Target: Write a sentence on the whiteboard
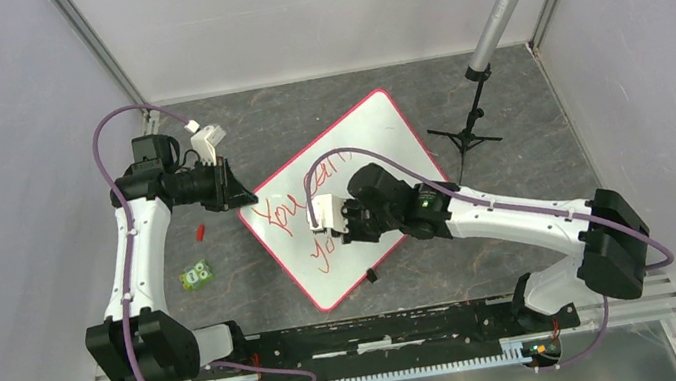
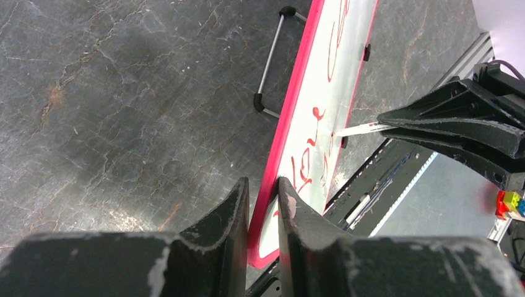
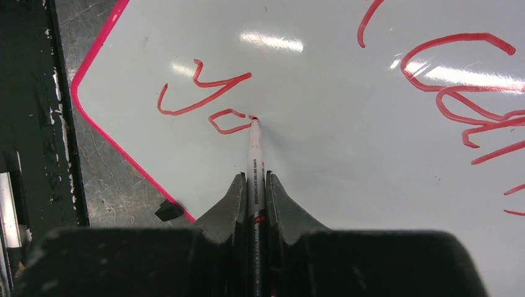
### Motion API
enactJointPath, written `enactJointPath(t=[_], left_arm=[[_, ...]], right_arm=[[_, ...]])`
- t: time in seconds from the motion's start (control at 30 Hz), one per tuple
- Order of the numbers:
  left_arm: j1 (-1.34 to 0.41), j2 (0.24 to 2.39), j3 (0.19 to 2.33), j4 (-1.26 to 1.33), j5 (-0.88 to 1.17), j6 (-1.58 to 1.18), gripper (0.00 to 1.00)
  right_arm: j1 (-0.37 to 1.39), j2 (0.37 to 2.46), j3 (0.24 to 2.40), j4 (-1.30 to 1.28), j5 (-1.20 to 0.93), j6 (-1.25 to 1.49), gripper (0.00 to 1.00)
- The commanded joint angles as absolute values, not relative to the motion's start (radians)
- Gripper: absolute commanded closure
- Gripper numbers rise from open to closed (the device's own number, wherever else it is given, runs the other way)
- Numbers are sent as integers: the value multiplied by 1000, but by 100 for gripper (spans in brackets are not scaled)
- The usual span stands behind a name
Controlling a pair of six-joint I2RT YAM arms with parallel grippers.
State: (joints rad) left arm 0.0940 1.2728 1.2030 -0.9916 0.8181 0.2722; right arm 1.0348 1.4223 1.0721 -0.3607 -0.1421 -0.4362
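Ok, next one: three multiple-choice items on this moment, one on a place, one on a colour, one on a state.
1. Where do the left fingers clamp the whiteboard? A) its pink framed edge B) its middle C) a black clip
2. What colour is the writing? A) blue B) red C) black
3. The marker tip in the right fingers is: A) capped B) lifted clear C) on the board
Answers: A, the fingers straddle the pink frame; B, every stroke is red; C, the tip meets the surface at a stroke's end.
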Motion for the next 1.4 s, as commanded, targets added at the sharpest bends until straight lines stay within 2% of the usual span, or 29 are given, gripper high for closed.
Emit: enactJointPath(t=[0.0,0.47,1.37], left_arm=[[87,1272,1223,-987,815,298,83],[87,1273,1226,-987,815,296,83],[85,1275,1226,-987,810,294,83]], right_arm=[[997,1405,1080,-347,-124,-443,100],[1023,1372,982,-356,-173,-419,100],[960,1399,1103,-385,-120,-482,100]])
